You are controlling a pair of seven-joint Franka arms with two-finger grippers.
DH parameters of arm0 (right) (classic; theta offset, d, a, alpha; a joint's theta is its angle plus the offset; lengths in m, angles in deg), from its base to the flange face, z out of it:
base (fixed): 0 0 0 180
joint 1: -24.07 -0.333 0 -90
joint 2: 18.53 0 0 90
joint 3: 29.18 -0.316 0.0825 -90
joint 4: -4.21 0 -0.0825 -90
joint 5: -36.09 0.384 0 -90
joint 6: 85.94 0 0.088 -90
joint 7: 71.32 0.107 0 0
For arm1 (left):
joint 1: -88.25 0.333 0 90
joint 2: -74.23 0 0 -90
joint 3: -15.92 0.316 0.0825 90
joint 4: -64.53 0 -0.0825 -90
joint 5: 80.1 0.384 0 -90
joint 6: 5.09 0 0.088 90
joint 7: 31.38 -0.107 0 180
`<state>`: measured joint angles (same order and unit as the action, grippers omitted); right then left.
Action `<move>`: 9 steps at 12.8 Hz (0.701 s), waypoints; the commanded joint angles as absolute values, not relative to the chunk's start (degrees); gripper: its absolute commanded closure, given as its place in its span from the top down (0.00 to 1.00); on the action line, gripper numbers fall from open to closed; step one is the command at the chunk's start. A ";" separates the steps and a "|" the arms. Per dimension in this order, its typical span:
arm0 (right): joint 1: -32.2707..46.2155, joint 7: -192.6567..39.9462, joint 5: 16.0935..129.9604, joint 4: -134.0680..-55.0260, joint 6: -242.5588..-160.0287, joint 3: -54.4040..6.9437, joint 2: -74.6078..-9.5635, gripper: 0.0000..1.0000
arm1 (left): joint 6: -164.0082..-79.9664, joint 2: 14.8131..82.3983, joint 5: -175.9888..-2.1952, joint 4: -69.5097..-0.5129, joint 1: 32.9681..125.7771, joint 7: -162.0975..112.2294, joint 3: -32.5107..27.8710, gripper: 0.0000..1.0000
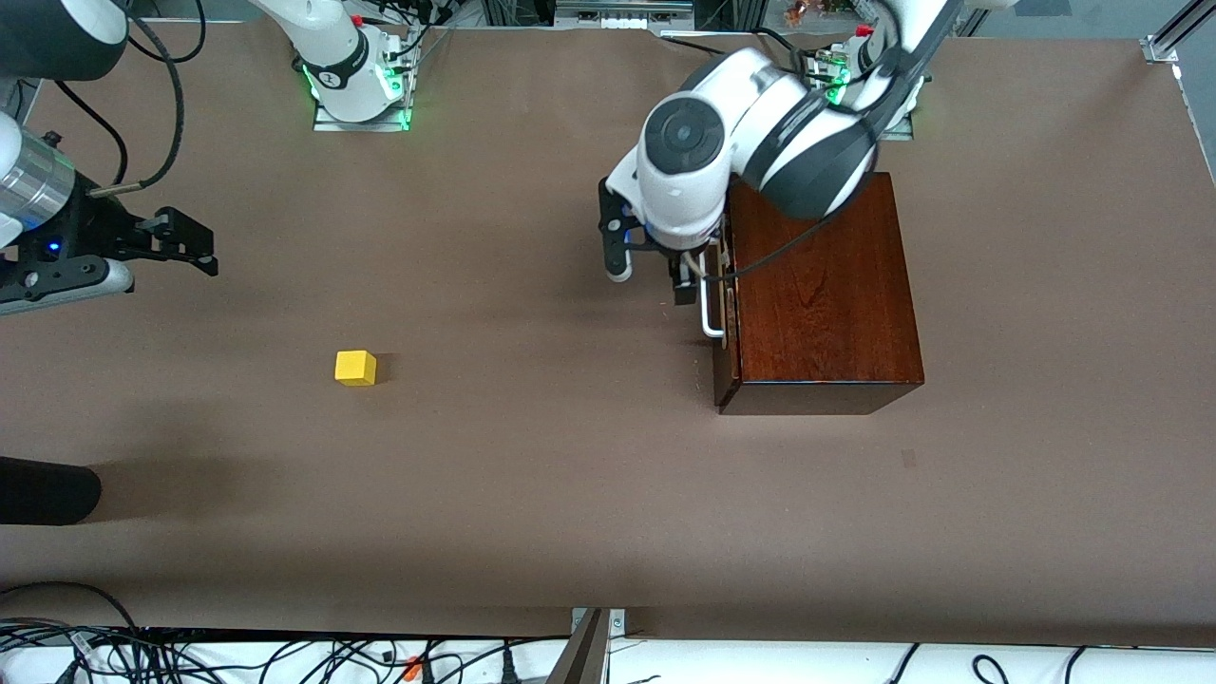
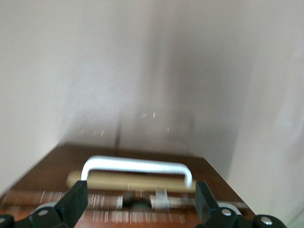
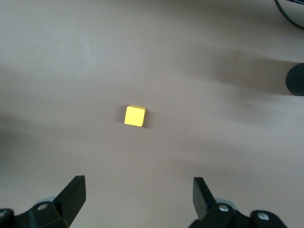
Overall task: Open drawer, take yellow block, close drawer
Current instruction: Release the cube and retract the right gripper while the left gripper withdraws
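Currently the drawer (image 1: 724, 285) sits nearly flush in its glossy reddish-brown wooden box (image 1: 822, 294), white bar handle (image 2: 137, 167) just beyond the wide-open, empty fingers of the left gripper (image 1: 655, 271). Yellow block (image 1: 355, 368), a plain cube, rests on the matte brown table (image 1: 532, 475) toward the right arm's end. Right gripper (image 3: 137, 199) hangs over it, open, empty.

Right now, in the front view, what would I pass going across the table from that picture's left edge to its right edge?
Right gripper → yellow block → left gripper → drawer's white handle → dark wooden box.
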<state>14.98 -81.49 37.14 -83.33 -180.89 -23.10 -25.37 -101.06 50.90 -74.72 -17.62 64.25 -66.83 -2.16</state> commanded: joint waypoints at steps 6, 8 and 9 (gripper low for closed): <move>15.19 -82.40 38.20 -81.04 -179.28 -23.11 -25.57 1.00 | -91.92 63.49 -76.58 -13.34 76.72 -59.51 5.52 1.00; 14.67 -82.31 37.94 -81.04 -179.19 -24.17 -25.56 1.00 | -95.95 66.74 -77.46 -16.49 77.34 -54.88 11.23 1.00; 14.75 -82.40 38.03 -81.04 -179.19 -24.00 -25.48 1.00 | -96.14 67.80 -78.25 -17.55 77.78 -50.41 13.61 1.00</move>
<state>14.79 -81.71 37.17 -82.33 -180.77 -23.74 -25.46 -94.15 64.47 -76.31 -13.80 77.32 -56.79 10.51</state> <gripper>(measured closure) 0.000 0.000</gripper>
